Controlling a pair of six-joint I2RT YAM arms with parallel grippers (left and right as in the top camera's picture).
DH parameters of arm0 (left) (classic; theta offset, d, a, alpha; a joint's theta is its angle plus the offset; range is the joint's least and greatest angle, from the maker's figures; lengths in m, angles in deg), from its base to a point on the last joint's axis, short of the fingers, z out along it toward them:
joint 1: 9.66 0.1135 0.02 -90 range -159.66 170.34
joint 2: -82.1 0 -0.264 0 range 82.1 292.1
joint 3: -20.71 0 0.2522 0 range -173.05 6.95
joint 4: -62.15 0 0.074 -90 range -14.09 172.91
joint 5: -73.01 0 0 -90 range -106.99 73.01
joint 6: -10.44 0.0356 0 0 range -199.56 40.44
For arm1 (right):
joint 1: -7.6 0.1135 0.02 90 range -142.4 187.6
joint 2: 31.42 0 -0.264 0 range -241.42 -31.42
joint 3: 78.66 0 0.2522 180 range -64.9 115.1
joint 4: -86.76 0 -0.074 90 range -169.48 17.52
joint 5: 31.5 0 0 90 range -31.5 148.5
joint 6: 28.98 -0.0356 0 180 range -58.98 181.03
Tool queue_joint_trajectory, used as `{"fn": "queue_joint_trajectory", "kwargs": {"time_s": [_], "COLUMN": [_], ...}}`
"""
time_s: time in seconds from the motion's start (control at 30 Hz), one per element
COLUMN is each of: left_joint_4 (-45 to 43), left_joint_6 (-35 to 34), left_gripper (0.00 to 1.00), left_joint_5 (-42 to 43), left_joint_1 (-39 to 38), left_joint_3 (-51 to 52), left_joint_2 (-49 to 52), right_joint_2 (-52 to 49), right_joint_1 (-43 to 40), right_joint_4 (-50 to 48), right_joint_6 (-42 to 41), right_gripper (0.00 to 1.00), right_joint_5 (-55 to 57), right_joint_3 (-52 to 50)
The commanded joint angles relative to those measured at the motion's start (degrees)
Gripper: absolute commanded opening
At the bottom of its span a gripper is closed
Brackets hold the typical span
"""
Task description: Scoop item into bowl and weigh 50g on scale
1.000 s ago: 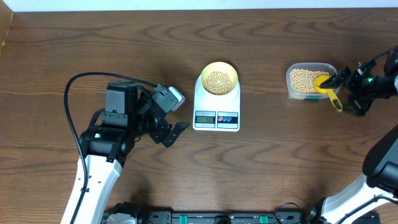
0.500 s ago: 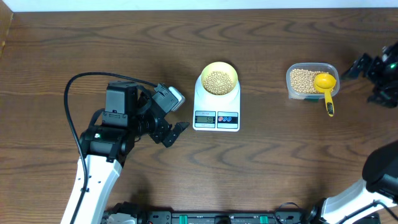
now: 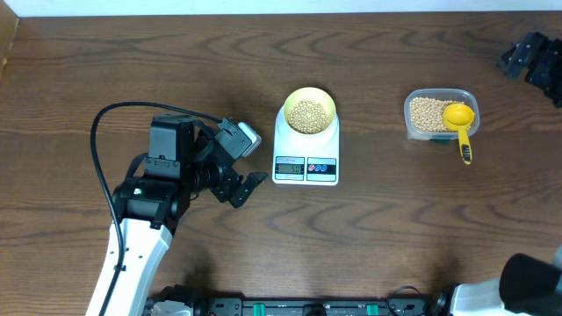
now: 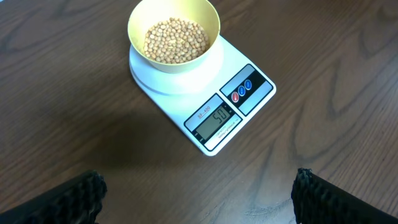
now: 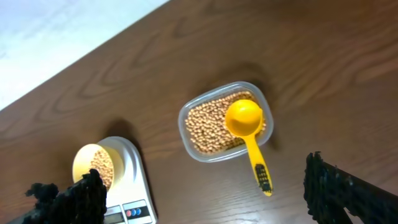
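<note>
Yellow bowl [image 3: 308, 98] of beans [image 3: 306, 115] is sitting on the scale [image 3: 306, 167], seemingly showing fifty, while we are holding left gripper [image 4: 199, 196] and right gripper [image 5: 208, 193] wide apart.

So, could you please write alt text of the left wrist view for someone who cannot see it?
A pale yellow bowl of tan beans sits on a white digital kitchen scale whose display appears to read 50, on a wooden table. The open left gripper shows its black fingertips at the bottom corners.
</note>
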Motion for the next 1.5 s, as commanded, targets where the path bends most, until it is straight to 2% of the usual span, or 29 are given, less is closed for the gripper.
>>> {"fn": "queue_joint_trajectory", "kwargs": {"time_s": [0.0, 1.47], "left_joint_4": [0.2, 0.2], "left_joint_6": [0.8, 0.8], "left_gripper": [0.97, 0.98], "left_joint_5": [0.5, 0.5], "left_joint_1": [0.3, 0.3], "left_joint_3": [0.1, 0.1], "left_joint_2": [0.0, 0.0], "right_joint_2": [1.7, 2.0], "right_joint_1": [0.3, 0.2], "right_joint_4": [0.5, 1.7], "right_joint_6": [-2.6, -2.6], "right_gripper": [0.99, 0.99], "right_joint_5": [-0.6, -0.4], "right_joint_3": [0.8, 0.8]}}
